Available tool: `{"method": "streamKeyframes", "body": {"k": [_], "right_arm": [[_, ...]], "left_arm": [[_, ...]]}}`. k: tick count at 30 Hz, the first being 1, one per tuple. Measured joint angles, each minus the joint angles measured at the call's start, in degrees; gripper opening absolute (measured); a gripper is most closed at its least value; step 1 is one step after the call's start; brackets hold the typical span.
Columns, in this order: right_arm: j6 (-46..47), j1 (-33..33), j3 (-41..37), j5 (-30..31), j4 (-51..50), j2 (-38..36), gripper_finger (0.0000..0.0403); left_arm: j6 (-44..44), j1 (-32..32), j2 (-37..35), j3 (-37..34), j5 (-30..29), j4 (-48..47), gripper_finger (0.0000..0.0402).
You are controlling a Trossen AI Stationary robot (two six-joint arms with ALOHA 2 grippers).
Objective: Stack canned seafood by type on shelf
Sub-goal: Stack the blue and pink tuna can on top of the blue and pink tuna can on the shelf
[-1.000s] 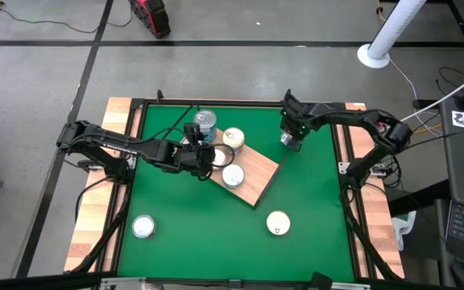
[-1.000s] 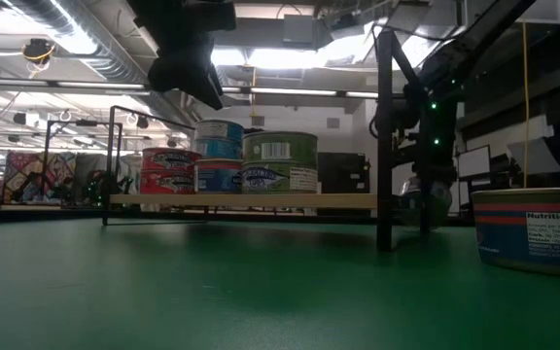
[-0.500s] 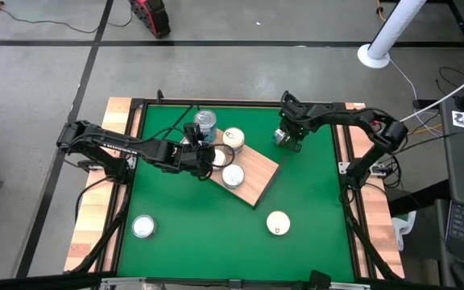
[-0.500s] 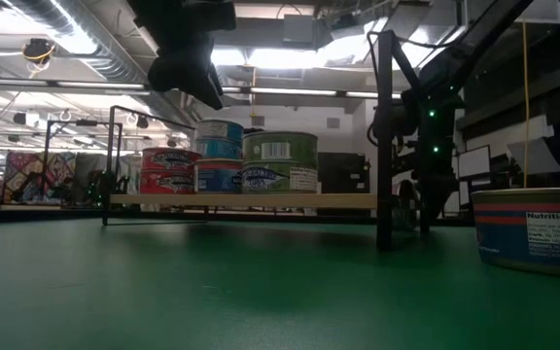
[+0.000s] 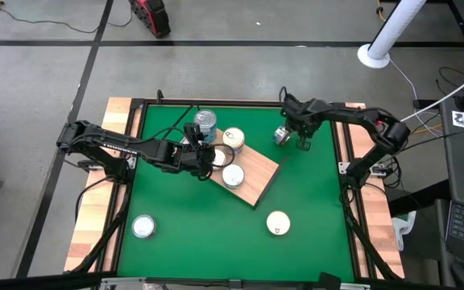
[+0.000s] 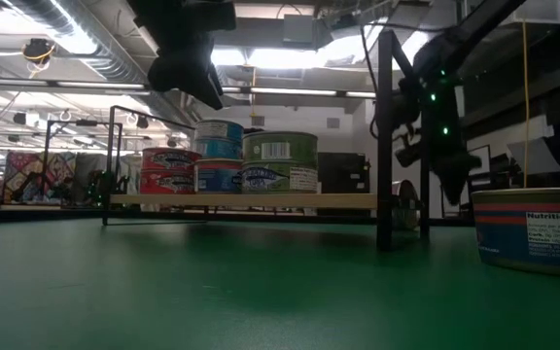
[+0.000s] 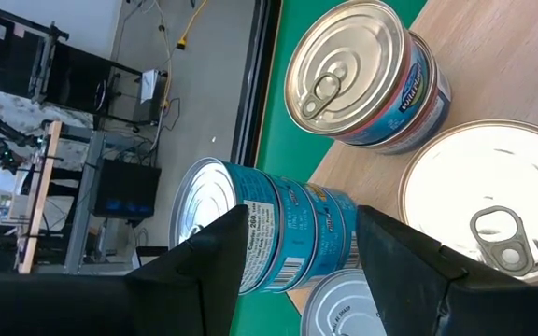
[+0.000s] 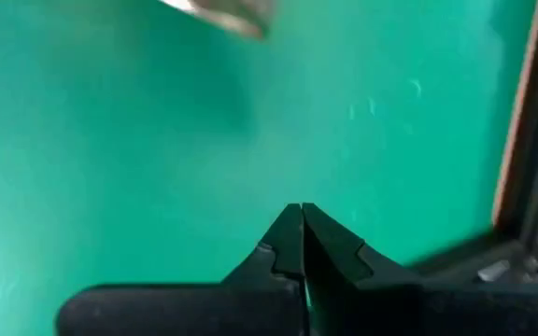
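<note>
Right gripper, upper right of the high view, has lifted off the tin it covered a second ago; fingers pressed together, empty. Tin remains on the mat, off the shelf. Left gripper spread beside the stacked tins.

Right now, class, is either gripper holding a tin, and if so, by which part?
Neither. The right gripper is shut on nothing above the green mat; the left gripper is open before the blue-labelled tins, gripping none.
</note>
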Motion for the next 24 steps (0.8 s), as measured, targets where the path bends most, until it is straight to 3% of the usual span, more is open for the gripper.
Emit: {"method": "streamKeyframes", "body": {"k": [6, 14, 20, 24], "right_arm": [[-0.04, 0.00, 9.17, -0.04, -11.08, -0.51, 0.0007], [-0.22, 0.04, 19.56, -0.03, -13.04, -0.55, 0.0008], [-0.24, 0.04, 22.78, 0.02, -13.46, -0.55, 0.0009], [-0.26, 0.04, 22.83, 0.30, -14.16, -0.55, 0.0036]], "left_arm": [[0.17, 0.00, 0.00, 0.00, 0.00, 0.02, 0.0196], [0.13, 0.00, 0.00, 0.00, 0.00, 0.02, 0.0196], [0.34, 0.00, 0.00, 0.00, -0.02, 0.42, 0.0196], [0.51, -0.31, 0.00, 0.00, -0.02, 0.46, 0.0196]]}}
